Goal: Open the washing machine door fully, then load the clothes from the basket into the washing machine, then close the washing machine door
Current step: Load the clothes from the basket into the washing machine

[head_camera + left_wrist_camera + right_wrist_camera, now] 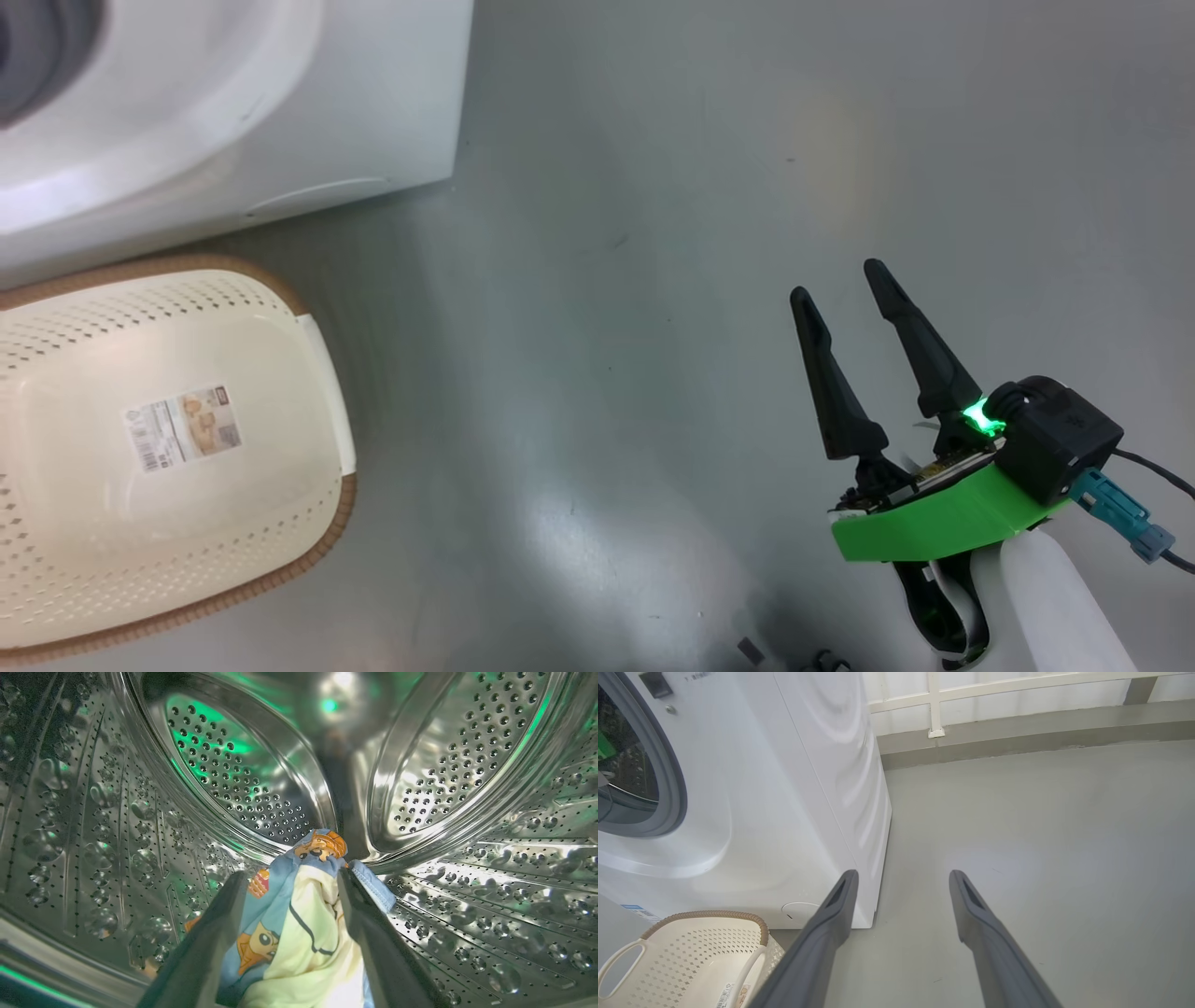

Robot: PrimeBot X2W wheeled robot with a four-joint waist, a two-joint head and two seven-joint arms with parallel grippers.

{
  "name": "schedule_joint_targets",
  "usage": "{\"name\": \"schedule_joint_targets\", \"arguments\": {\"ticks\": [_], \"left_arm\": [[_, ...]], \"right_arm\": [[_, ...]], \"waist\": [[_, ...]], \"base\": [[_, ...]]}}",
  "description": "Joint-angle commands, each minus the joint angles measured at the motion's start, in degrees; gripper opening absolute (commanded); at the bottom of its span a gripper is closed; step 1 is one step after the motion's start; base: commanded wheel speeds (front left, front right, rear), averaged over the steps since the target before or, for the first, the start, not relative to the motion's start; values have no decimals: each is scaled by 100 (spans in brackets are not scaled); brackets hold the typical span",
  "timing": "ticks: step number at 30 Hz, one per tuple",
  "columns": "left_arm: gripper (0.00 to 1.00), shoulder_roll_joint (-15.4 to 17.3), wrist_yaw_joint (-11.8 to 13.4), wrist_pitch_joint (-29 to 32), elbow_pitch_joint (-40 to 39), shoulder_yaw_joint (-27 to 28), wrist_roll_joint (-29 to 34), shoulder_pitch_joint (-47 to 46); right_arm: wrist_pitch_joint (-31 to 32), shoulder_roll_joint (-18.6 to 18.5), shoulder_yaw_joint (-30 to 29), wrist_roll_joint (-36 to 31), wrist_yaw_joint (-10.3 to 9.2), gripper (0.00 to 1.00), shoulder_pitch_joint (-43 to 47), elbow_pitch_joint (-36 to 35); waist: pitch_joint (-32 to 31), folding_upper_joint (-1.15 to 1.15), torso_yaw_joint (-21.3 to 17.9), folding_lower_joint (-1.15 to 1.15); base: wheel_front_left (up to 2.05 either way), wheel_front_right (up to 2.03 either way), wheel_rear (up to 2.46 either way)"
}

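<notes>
The loading step is ending. The left tool (289,877) is reaching deep into the drum (233,788), spread wide, with the clothes (303,914) lying loose between its fingers. The basket (317,523) is sitting empty beside the washing machine (784,812). The right tool (840,280) is hovering wide over the floor, holding nothing. Next, the left arm is needing to back out without dragging fabric, then swing the door shut.

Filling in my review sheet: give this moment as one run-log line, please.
stage: loading | left gripper: open, inside drum | clothes: between its fingers, in drum | right gripper: open, over floor | basket: no clothes inside
</notes>
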Motion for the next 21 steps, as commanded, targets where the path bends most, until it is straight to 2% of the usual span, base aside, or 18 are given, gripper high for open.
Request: {"name": "schedule_joint_targets", "arguments": {"ticks": [1,8,12,16,21], "left_arm": [[100,244,3,-97,-78,40,8,111],[100,39,57,-358,-163,70,-61,686],[100,-61,124,-422,-479,132,-75,1208],[100,-148,316,-435,-1306,324,-6,1953],[100,-412,605,-436,-2666,588,124,3215]], "right_arm": [[-69,-1,86,39,9,100,70,-113],[-69,-44,17,-20,9,100,130,-121],[-69,-64,-4,-69,9,100,170,-112],[-69,-94,-37,-112,9,100,216,-88],[-69,-159,-86,-179,9,100,307,-44]], "waist": [[-71,0,65,0],[-301,0,293,0],[-464,0,438,0],[-658,0,585,0],[-960,0,759,0]], "base": [[0,0,0],[0,0,0],[0,0,0],[0,0,0],[0,0,0]]}}
